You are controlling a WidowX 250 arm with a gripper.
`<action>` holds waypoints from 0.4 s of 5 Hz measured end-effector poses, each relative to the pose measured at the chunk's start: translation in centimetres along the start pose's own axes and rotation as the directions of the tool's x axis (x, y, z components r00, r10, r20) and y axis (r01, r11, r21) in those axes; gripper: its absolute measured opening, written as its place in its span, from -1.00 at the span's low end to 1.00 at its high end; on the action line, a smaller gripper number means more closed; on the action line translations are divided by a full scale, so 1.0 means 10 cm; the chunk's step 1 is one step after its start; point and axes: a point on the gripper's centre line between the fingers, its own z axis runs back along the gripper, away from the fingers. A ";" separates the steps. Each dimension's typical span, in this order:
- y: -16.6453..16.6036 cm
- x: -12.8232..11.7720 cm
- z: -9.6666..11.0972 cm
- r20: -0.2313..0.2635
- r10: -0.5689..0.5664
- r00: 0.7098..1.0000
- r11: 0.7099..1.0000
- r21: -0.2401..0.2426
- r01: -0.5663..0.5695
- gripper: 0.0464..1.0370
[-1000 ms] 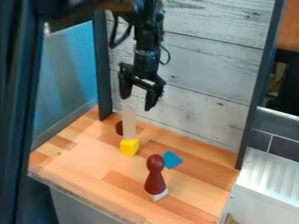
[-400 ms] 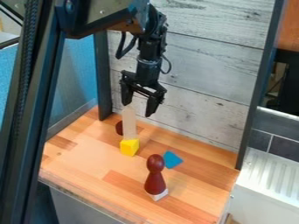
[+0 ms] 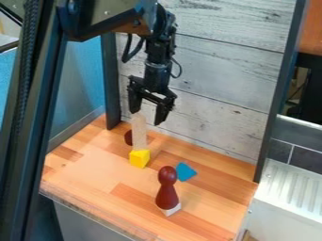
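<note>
My gripper hangs open above the back left of the wooden surface, its two fingers apart with nothing gripped. Just under it, a pale upright block stands on a yellow block; its top reaches close to the left fingertip, and whether they touch I cannot tell. Partly hidden behind the pale block is a dark red round piece. A blue piece lies right of the yellow block. Nearer the front, a dark red pawn-shaped piece stands upright on a white block.
A whitewashed plank wall rises behind the wooden surface, between dark posts. At the left, a large dark frame beam crosses the foreground. A white ribbed tray or sink drainer lies beyond the right edge.
Compared with a second ago, the gripper hangs slightly lower, and it has shifted a little left since the later earlier frame. The upper arm and foreground beam have swung right. The pieces stayed put.
</note>
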 end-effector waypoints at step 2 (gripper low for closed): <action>0.04 -0.01 -0.03 0.006 -0.016 1.000 1.000 0.003 0.016 0.93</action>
